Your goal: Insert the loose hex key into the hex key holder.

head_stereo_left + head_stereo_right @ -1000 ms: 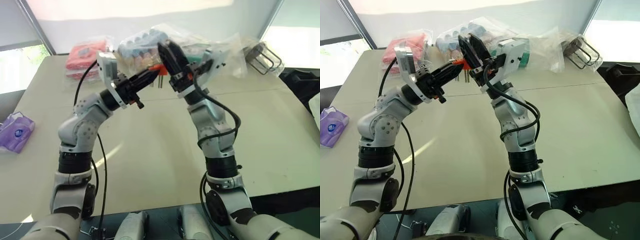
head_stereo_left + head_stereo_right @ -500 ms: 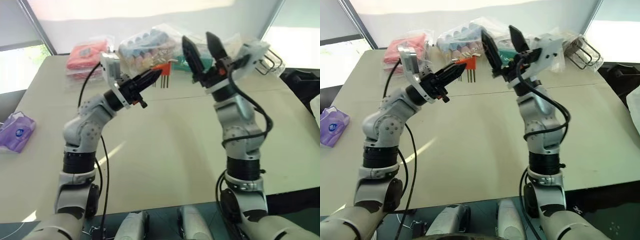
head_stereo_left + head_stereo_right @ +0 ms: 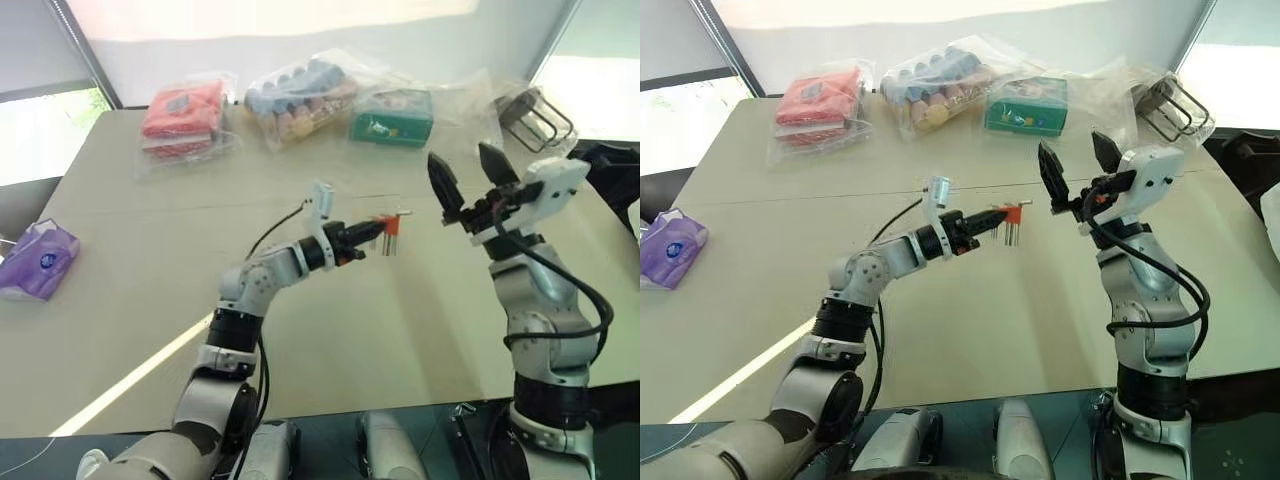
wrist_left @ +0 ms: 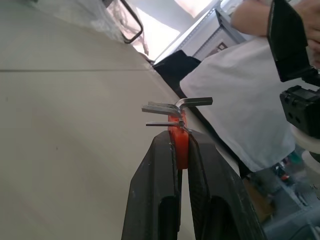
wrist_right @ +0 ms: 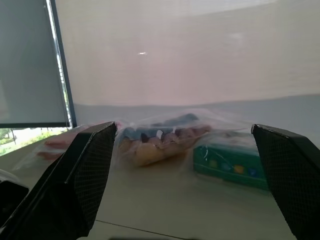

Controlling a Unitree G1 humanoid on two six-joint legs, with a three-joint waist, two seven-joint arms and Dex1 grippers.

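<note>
The hex key holder (image 4: 179, 142) is sitting pinched between the two black fingers (image 4: 160, 200) of the left gripper (image 3: 372, 233), which are closing tight on its red-orange body above the middle of the tabletop (image 3: 330, 330). Much of the block is lying hidden between those fingers. In the left wrist view, several thin grey keys are sticking out of its far end, their bent tips fanning sideways; which of them is the loose hex key (image 4: 196, 101) is hard to make out, though the topmost one is standing a little apart from the rest. In the head views the keys are hanging downward from the block as short prongs (image 3: 1011, 232), and the holder's long axis is running level, pointing toward the right gripper (image 3: 468, 180). That gripper is hovering near, to the right, its fingers (image 5: 82, 175) spreading wide with nothing between them. The right wrist view is looking past them to clear bags (image 5: 160, 140) and a green box (image 5: 227, 165) at the tabletop's far edge.
</note>
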